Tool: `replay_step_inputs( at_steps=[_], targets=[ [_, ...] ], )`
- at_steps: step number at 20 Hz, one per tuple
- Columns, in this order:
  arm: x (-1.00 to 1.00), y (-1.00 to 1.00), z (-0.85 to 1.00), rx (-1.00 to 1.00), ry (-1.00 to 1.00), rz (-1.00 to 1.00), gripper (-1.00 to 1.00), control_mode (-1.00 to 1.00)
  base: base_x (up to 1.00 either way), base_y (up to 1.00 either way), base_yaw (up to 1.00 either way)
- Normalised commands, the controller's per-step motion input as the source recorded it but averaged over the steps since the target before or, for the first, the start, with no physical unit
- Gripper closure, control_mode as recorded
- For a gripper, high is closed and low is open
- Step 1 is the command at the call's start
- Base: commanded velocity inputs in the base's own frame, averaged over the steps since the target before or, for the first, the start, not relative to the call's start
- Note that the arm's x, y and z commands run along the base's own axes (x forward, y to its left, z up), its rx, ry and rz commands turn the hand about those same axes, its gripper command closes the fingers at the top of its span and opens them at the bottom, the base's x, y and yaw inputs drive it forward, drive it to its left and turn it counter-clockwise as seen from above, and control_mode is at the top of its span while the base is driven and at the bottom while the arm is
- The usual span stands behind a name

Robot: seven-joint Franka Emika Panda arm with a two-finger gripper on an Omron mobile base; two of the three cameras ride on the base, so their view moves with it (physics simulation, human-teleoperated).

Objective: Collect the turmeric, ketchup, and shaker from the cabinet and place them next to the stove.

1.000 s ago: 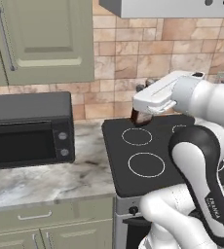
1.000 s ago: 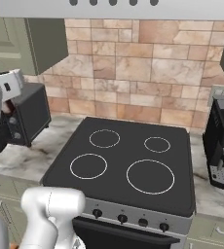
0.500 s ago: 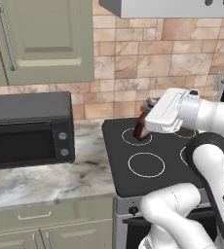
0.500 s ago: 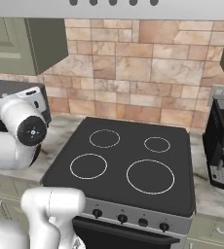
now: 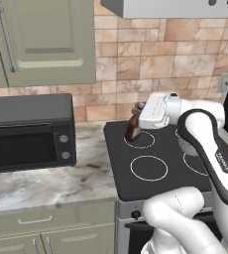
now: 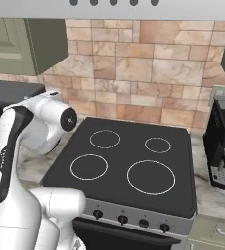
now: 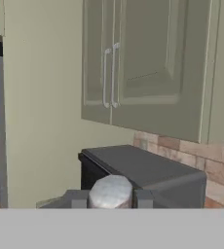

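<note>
While a second ago high over the stove [image 5: 160, 163], now still high, out in front of it, gripper [image 5: 134, 124] clamped on the ketchup [image 5: 132, 130] well above the glass, not yet ready for setting down beside it.

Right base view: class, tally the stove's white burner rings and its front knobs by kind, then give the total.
Burner rings on the stove: 4
Knobs along its front edge: 4
Total: 8
</note>
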Motion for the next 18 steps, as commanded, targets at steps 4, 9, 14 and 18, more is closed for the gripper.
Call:
replay_step_inputs(
  at_steps=[4,9,14,18],
  targets=[
    [0.65,0.0,-0.38,0.0,0.0,0.16,1.0,-1.0,0.0,0.0,0.0],
    [0.52,0.01,-0.37,-0.03,0.0,0.12,1.0,-1.0,0.0,0.0,0.0],
    [0.52,0.2,-0.45,-0.13,0.02,0.07,1.0,-1.0,0.0,0.0,0.0],
    [0.66,0.25,-0.5,-0.2,0.12,0.08,1.0,-1.0,0.0,0.0,0.0]
  ],
)
